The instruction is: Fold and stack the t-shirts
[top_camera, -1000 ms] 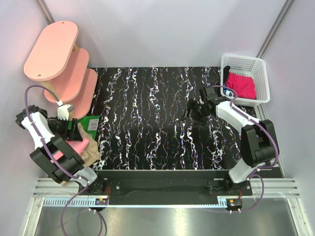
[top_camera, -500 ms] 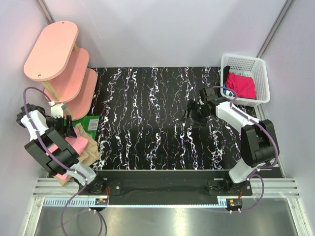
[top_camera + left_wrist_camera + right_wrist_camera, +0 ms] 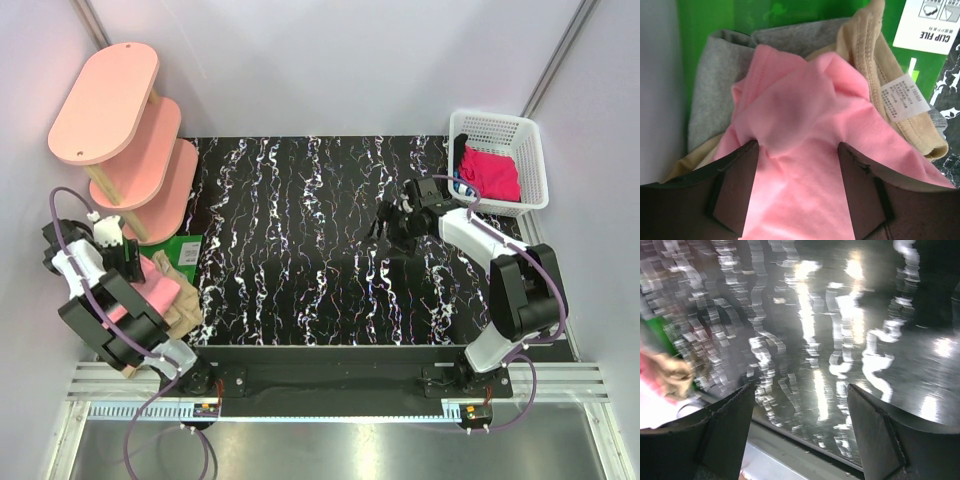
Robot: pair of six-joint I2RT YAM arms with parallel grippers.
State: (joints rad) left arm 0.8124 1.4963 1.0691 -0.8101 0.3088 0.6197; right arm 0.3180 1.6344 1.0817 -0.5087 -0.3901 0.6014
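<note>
The salmon-pink t-shirt [image 3: 152, 294] lies bunched on the tan-beige t-shirt [image 3: 182, 303] at the table's left edge. In the left wrist view the pink t-shirt [image 3: 805, 105] fills the middle, with the tan t-shirt [image 3: 875, 65] and its label to the right. My left gripper [image 3: 130, 262] is open, and its jaws [image 3: 797, 145] straddle a raised fold of the pink cloth. The magenta-red t-shirt [image 3: 490, 173] lies in the white basket [image 3: 530, 135]. My right gripper [image 3: 392, 222] is open and empty above the black table [image 3: 805, 315], left of the basket.
A grey cloth [image 3: 715, 90] lies under the pink t-shirt on a green clip file [image 3: 186, 249]. The pink oval shelf boards [image 3: 130, 130] stand at the back left, close behind my left arm. The black marbled table [image 3: 310, 240] spans the middle.
My left gripper has shifted left and back over the shirt pile. My right gripper has barely moved. The shirts have not visibly moved.
</note>
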